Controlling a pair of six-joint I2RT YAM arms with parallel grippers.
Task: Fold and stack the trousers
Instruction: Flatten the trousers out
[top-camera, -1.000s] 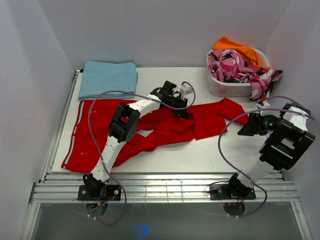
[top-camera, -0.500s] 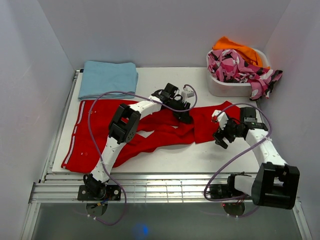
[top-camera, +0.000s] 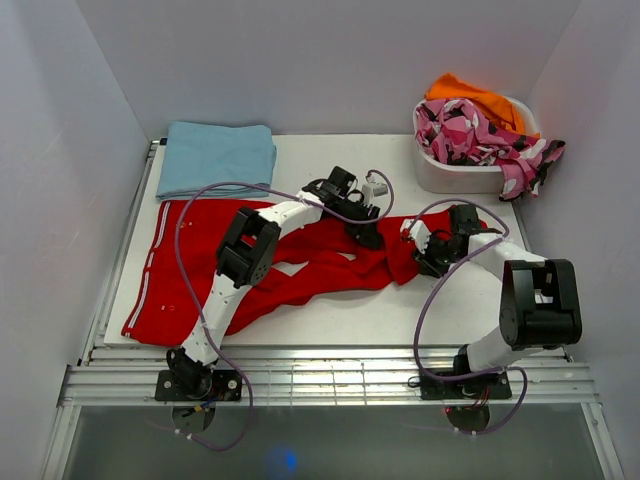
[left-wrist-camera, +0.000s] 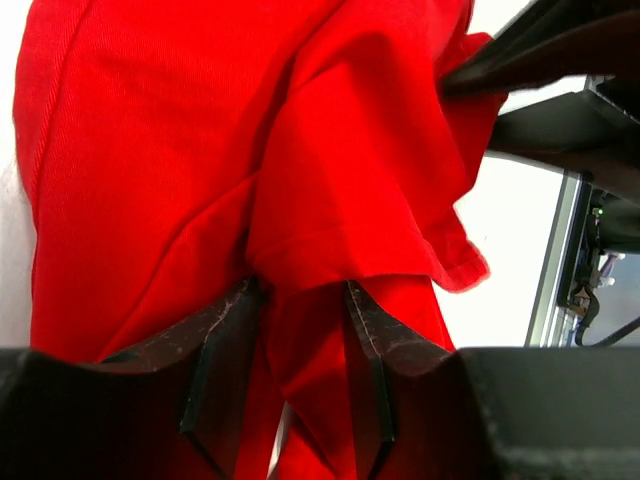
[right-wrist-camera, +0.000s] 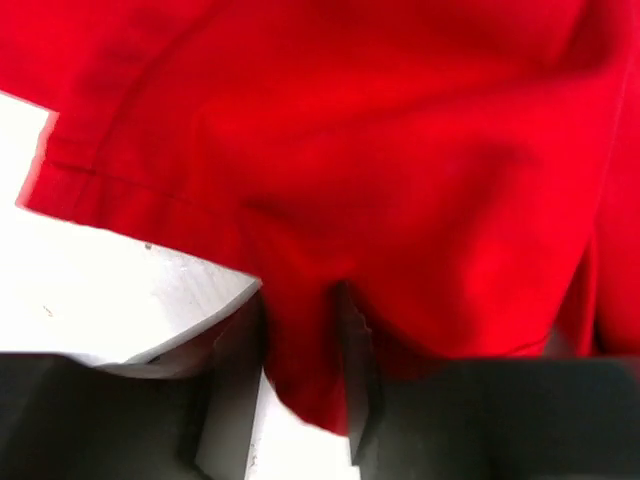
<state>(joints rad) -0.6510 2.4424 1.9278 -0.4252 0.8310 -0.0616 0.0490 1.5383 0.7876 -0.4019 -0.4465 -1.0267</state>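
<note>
The trousers (top-camera: 170, 270) lie lengthwise across the table (top-camera: 400, 310), waist at its left edge, legs ending under both grippers. Your left gripper (left-wrist-camera: 300, 330) has its jaws apart astride a fold. Your right gripper (right-wrist-camera: 300, 340), nearer the hem, straddles cloth, and it is not yet clamped.

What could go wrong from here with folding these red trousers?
The bright red soft-fabric trousers lie bunched inside both the left hand and the right hand; a lift may catch several layers and fold crooked. The hands sit close together in the top view, so they might collide.
</note>
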